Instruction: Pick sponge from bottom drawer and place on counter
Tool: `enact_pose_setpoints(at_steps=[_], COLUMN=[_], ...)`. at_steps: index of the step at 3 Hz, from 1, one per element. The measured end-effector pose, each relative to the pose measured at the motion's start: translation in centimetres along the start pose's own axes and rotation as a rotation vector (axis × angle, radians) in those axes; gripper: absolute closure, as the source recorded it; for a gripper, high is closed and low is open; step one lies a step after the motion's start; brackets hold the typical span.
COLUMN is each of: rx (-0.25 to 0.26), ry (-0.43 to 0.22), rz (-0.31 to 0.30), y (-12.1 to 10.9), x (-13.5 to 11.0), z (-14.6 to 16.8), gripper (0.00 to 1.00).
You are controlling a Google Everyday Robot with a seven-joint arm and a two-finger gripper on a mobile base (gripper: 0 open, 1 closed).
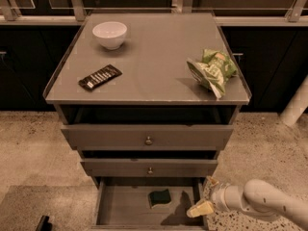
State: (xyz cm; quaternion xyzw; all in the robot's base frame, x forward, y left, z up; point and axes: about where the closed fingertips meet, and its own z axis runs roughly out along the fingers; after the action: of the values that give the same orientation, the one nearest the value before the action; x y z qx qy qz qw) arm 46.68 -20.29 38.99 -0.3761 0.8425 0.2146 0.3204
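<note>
The sponge (160, 198) lies flat on the floor of the open bottom drawer (120, 208), dark green face up with a yellow edge showing. My gripper (204, 197) comes in from the right on a white arm, at the drawer's right wall, right of the sponge and apart from it. One pale finger (200, 209) reaches over the drawer's right part; another (211, 181) shows above it, with a gap between them and nothing held. The counter (154, 71) tops the cabinet.
On the counter are a white bowl (110, 34) at back left, a black candy-bar wrapper (100, 77) at front left and a light green snack bag (212, 70) at the right edge. Two upper drawers (148, 138) with round knobs are pushed in.
</note>
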Motion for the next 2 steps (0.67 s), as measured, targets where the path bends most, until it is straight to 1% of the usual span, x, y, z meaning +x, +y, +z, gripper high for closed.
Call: enact_pose_setpoints(at_steps=[1, 2], rx=[-0.021, -0.012], ry=[-0.002, 0.002], rz=[0.02, 0.031], y=[0.69, 0.86], x=[0.99, 1.26], z=[1.17, 1.01], gripper=[0.0, 0.0])
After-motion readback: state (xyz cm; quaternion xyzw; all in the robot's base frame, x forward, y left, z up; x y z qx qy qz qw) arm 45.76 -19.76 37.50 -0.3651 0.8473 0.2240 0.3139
